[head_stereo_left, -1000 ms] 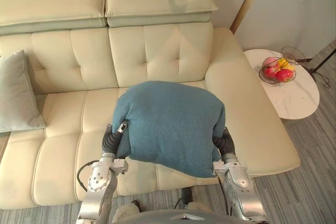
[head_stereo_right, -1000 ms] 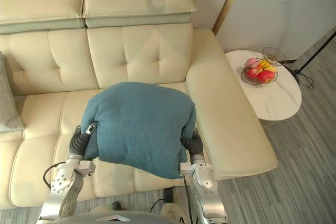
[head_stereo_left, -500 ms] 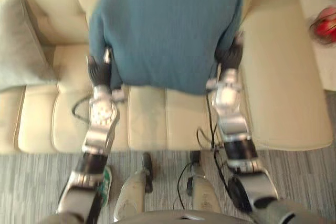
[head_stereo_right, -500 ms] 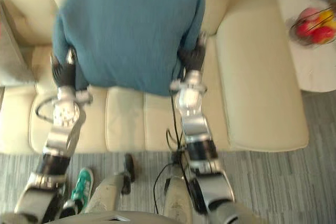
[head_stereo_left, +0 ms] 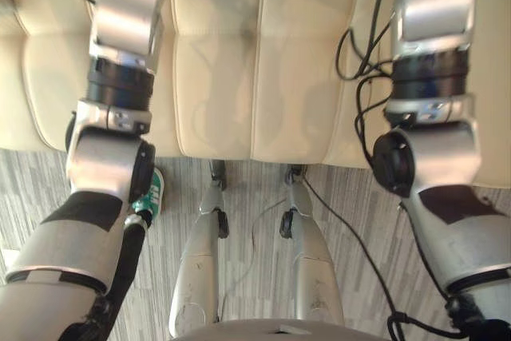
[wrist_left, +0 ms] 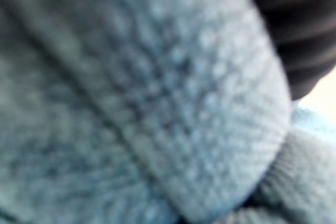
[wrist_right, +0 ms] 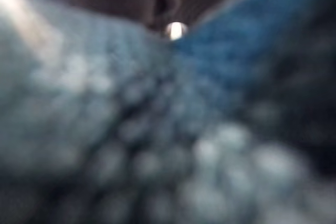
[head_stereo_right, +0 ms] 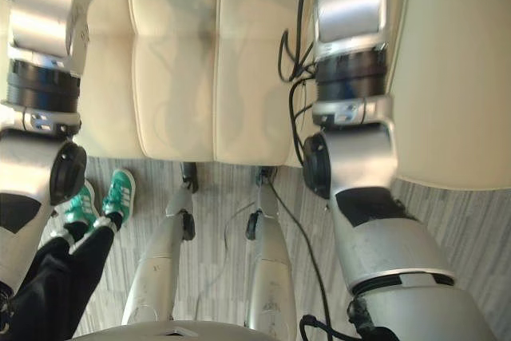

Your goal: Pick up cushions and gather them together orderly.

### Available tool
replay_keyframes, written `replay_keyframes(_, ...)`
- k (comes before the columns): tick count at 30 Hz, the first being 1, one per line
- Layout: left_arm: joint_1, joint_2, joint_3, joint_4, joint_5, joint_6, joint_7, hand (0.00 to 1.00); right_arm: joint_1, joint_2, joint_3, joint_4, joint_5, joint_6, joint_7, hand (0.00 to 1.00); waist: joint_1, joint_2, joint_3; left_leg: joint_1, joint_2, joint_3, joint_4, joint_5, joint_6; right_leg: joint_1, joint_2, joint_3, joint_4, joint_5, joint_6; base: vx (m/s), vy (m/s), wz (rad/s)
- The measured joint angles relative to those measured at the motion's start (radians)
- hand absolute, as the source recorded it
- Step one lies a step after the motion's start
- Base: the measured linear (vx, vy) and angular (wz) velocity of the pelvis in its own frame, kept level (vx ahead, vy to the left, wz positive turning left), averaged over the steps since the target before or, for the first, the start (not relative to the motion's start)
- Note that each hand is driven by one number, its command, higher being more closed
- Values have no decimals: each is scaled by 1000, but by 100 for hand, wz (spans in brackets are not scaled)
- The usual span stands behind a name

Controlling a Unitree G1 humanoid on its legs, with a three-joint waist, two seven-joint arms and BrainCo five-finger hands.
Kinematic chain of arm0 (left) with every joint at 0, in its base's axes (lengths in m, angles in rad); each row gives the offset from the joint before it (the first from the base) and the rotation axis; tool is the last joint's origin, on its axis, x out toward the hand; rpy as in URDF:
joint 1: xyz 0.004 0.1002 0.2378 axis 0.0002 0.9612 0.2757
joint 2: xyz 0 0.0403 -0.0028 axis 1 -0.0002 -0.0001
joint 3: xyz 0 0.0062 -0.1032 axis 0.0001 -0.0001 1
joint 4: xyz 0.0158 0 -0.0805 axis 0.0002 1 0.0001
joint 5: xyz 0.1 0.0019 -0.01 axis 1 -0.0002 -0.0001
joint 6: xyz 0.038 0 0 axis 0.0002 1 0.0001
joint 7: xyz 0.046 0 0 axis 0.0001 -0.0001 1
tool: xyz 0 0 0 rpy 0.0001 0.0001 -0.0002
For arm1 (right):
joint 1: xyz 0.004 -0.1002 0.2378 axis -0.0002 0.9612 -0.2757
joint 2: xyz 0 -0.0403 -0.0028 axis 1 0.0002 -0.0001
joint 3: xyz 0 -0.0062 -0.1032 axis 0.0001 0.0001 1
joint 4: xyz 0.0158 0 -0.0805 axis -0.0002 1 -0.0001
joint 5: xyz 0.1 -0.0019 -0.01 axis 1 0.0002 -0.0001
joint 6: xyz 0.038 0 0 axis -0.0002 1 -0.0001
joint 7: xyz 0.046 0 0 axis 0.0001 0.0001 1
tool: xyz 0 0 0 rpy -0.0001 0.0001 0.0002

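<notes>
Below, cream sofa (head_stereo_left: 215,77) meets grey floor (head_stereo_left: 255,221); both hands grip blue cushion (wrist_left: 131,103).

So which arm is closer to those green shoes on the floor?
Left. The left arm is right beside the shoes in the eye views; the right arm is across the sofa front, well apart from them.
</notes>
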Motion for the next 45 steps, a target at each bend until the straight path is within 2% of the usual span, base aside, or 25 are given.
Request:
replay_keyframes(3,-7,2,9,80,-33,24,-35,0,-56,-13,16,104,134,1,31,0,6,-1,6,-22,19,4,-48,44,-29,-30,18,-19,0,-1,-1,1,-42,14)
replay_keyframes(6,-6,3,6,161,-63,30,-85,0,-73,-54,84,197,278,-1,80,0,10,-1,24,-33,32,10,-78,68,-24,-45,31,-28,1,-7,-10,22,-21,7)
replay_keyframes(10,2,2,0,232,-90,34,-131,0,-82,-77,145,270,391,-2,157,0,3,-1,40,-48,36,23,-94,80,-24,-66,35,-29,2,-7,-10,6,-3,1)
replay_keyframes(15,76,0,-2,231,-157,36,-146,0,-74,-76,176,311,534,-4,175,0,-6,0,65,-61,43,36,-98,81,-23,-91,42,-21,6,-7,-10,16,22,-7)
replay_keyframes(17,122,-1,1,229,-170,32,-146,0,-52,-75,175,310,572,-19,177,0,-9,0,66,-58,45,46,-98,81,-23,-91,43,-19,8,-7,-10,11,29,-7)
replay_keyframes(18,150,-1,5,229,-175,30,-148,0,-35,-76,174,310,594,-25,183,0,-12,0,66,-51,46,56,-96,81,-23,-92,43,-18,23,-16,-21,10,33,-5)
replay_keyframes(24,232,-17,3,227,-196,23,-176,0,43,-75,163,308,601,-42,197,0,-19,0,66,-18,52,68,-94,81,-23,-92,45,-16,77,-24,-27,-9,14,-7)
replay_keyframes(29,303,21,-13,200,-196,23,-230,0,128,-75,132,293,604,-43,221,0,-26,-1,66,18,49,86,-93,80,-23,-90,42,10,124,-38,-33,-22,4,-6)
replay_keyframes(33,424,80,-18,126,-195,24,-278,0,268,-76,119,135,611,-50,244,0,-36,-3,67,97,45,106,-89,78,-19,-48,35,31,191,-81,-38,-37,-13,-5)
replay_keyframes(37,587,140,40,-54,-190,-2,-322,0,487,-107,18,-119,598,-69,277,0,-42,-4,67,176,47,111,-44,42,10,29,31,37,238,-132,-35,-11,-17,1)
replay_keyframes(40,789,161,176,-161,-182,-19,-329,0,742,-144,-92,-338,546,-88,278,0,-43,-4,67,259,51,113,-8,5,17,122,31,40,249,-162,-29,17,-40,-4)
replay_keyframes(42,944,161,266,-211,-183,-23,-341,0,919,-161,-158,-453,467,-100,285,0,-44,-4,67,318,54,114,13,-18,16,188,30,40,254,-172,-20,72,-39,-5)
replay_keyframes(45,1157,130,354,-315,-184,-30,-350,0,1144,-159,-200,-608,396,-110,312,0,-42,-10,56,370,57,114,41,-53,19,250,31,34,255,-197,-21,76,-30,-2)
